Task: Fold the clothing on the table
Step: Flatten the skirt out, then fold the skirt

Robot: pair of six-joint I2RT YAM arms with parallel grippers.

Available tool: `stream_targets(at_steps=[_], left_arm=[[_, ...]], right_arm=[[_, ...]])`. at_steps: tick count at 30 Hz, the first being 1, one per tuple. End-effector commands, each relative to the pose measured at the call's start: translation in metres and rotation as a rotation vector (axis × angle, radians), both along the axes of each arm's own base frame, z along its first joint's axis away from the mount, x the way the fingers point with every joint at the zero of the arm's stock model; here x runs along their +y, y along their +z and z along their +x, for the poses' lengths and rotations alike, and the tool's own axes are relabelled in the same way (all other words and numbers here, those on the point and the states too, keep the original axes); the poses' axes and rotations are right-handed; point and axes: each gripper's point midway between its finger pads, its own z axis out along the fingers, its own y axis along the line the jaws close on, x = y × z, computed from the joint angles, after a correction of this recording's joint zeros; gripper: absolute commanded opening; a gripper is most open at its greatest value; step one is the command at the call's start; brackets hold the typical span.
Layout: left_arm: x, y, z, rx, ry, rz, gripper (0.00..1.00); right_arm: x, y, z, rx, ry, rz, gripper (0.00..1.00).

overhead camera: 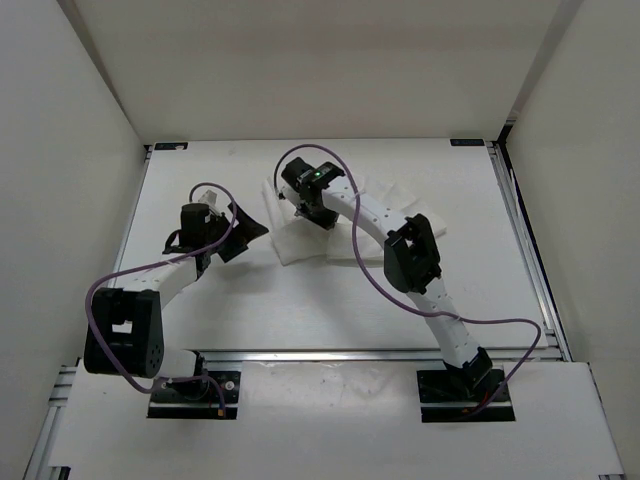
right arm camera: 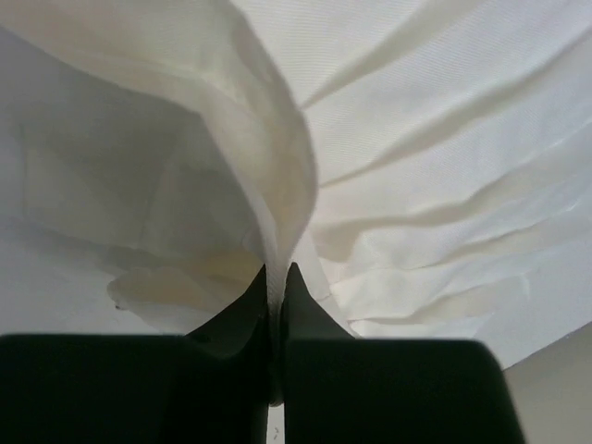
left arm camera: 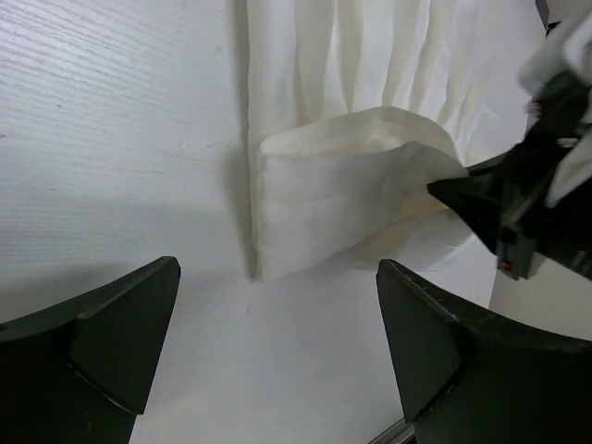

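The white clothing (overhead camera: 300, 243) lies wrinkled near the middle of the table (overhead camera: 250, 310), partly under my right arm. My right gripper (overhead camera: 316, 214) is shut on it: in the right wrist view a raised fold of clothing (right arm camera: 277, 185) is pinched between the closed fingertips of the right gripper (right arm camera: 276, 277). My left gripper (overhead camera: 250, 230) stands open just left of the garment. In the left wrist view the left gripper (left arm camera: 277, 319) hangs over bare table short of a lifted flap of the clothing (left arm camera: 342, 213), with nothing between its fingers. The right gripper (left arm camera: 504, 199) shows there holding that flap's edge.
White walls enclose the table on the left, back and right. A metal rail (overhead camera: 330, 355) runs along the near edge in front of the arm bases. Purple cables (overhead camera: 300, 160) loop above both arms.
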Motion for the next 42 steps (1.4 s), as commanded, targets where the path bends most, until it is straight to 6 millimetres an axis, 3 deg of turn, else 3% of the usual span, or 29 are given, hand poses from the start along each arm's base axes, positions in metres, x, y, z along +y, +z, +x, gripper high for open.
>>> stream_targets(at_steps=[1,4,7,9,10,11,12,14,17,19,20,21,22,24,25,27,30,33,36,38,40,41,42], left_arm=[[0.006,0.019,0.007,-0.084,0.028,-0.005,0.99],[0.017,0.020,0.011,-0.092,0.065,-0.007,0.99],[0.022,0.026,0.020,-0.117,0.083,-0.019,0.99],[0.022,0.031,0.029,-0.130,0.086,-0.037,0.98],[0.021,0.035,0.035,-0.144,0.085,-0.043,0.99],[0.019,0.038,0.040,-0.152,0.075,-0.046,0.98],[0.018,0.040,0.042,-0.159,0.070,-0.050,0.99],[0.007,0.045,0.051,-0.169,0.043,-0.057,0.98],[-0.015,0.051,0.058,-0.186,-0.015,-0.070,0.98],[-0.030,0.057,0.061,-0.206,-0.051,-0.088,0.99],[-0.042,0.056,0.060,-0.203,-0.083,-0.096,0.99],[-0.051,0.064,0.062,-0.217,-0.111,-0.106,0.99],[-0.065,0.054,0.057,-0.183,-0.157,-0.111,0.99],[-0.089,0.058,0.053,-0.181,-0.246,-0.124,0.99],[-0.102,0.046,0.039,-0.134,-0.306,-0.123,0.98],[-0.117,0.048,0.026,-0.109,-0.379,-0.120,0.98],[-0.109,0.037,-0.004,-0.050,-0.396,-0.076,0.99],[-0.097,0.029,-0.036,0.009,-0.436,-0.108,0.98],[-0.108,0.031,-0.065,0.030,-0.545,-0.114,0.99],[-0.118,0.019,-0.094,0.122,-0.625,-0.112,0.99],[-0.118,-0.002,-0.125,0.222,-0.638,-0.208,0.98],[-0.123,0.006,-0.128,0.226,-0.633,-0.302,0.99],[-0.120,-0.003,-0.135,0.230,-0.627,-0.344,0.99]], right_arm=[[-0.023,0.047,-0.004,0.016,-0.004,0.031,0.00],[-0.042,0.066,-0.030,0.069,0.029,0.086,0.00],[-0.061,0.070,-0.078,0.150,0.122,0.088,0.01],[-0.068,0.080,-0.122,0.202,0.239,0.121,0.09],[-0.078,0.065,-0.146,0.262,0.293,0.081,0.18],[-0.092,0.062,-0.161,0.266,0.304,0.073,0.37],[-0.099,0.063,-0.165,0.238,0.296,0.098,0.61],[-0.111,0.073,-0.159,0.212,0.237,0.179,0.99],[-0.114,0.102,-0.151,0.209,0.175,0.356,0.99],[-0.129,0.118,-0.138,0.221,0.053,0.475,0.99],[-0.141,0.117,-0.129,0.220,-0.014,0.500,0.99],[-0.149,0.109,-0.130,0.260,-0.069,0.491,0.99],[-0.161,0.099,-0.131,0.299,-0.126,0.474,0.99],[-0.179,0.082,-0.136,0.348,-0.192,0.442,0.99],[-0.186,0.074,-0.145,0.384,-0.208,0.444,0.99],[-0.195,0.069,-0.149,0.426,-0.254,0.471,0.99],[-0.212,0.073,-0.155,0.511,-0.400,0.627,0.99],[-0.216,0.075,-0.157,0.536,-0.470,0.751,0.98],[-0.220,0.070,-0.171,0.579,-0.532,0.805,0.98],[-0.214,0.064,-0.185,0.630,-0.568,0.856,0.98],[-0.212,0.062,-0.188,0.647,-0.621,0.899,0.98],[-0.213,0.062,-0.189,0.652,-0.647,0.927,0.98],[-0.216,0.059,-0.188,0.649,-0.677,0.929,0.98]])
